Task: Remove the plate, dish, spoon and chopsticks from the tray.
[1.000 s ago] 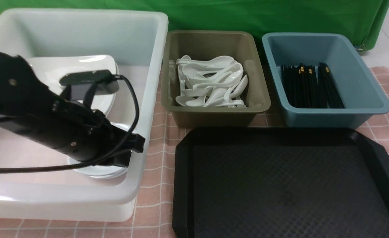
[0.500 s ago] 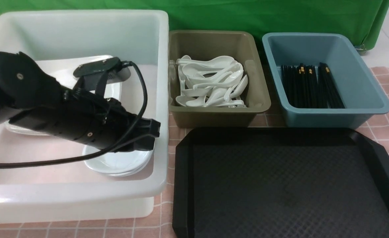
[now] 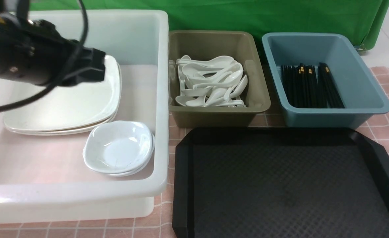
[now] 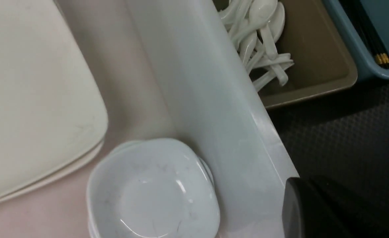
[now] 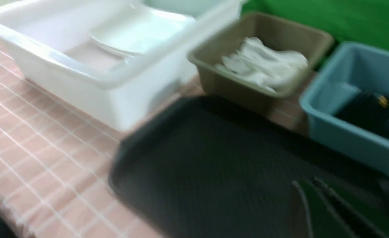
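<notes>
The tray (image 3: 287, 185) is seen bare, the dish (image 3: 118, 150) lies in the white tub (image 3: 161, 99) beside the tray, near the plate (image 3: 65, 99), and the left tool (image 3: 97, 67), pressed together, is raised above the plate.

The left arm (image 3: 32, 62) reaches in from nine o'clock, its gripper (image 3: 97, 67) closed tight and holding nothing.

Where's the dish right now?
The dish tops a small stack in the white tub on the robot's left in the front view, at the near right corner, just in front of the stacked plates, left of the tray.
</notes>
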Motion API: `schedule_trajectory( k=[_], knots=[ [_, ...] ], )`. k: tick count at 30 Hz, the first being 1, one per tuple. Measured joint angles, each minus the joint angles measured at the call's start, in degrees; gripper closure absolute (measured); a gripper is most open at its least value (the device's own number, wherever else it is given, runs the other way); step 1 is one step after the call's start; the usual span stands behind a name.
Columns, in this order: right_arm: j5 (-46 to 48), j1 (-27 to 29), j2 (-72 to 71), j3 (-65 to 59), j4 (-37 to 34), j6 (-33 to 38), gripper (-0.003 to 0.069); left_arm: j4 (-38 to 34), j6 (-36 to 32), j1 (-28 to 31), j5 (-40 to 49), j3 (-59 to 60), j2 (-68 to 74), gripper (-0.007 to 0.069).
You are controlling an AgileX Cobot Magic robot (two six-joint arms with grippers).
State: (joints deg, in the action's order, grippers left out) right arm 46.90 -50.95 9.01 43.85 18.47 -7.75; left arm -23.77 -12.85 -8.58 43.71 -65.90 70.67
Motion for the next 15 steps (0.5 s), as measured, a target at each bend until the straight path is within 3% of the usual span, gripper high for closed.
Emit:
schedule_trajectory(
  k=[6, 15],
  knots=[
    [-28.9, 0.0, 0.1, -14.8, -0.6, 0.5, 0.0629, 1.1, 0.0, 0.0, 1.7, 0.0, -2.6, 0.0627],
    [-35.4, 0.0, 0.1, -16.8, -0.6, -0.9, 0.0627, 1.3, 0.0, 0.0, 2.9, 0.0, -2.6, 0.0627]
  ],
)
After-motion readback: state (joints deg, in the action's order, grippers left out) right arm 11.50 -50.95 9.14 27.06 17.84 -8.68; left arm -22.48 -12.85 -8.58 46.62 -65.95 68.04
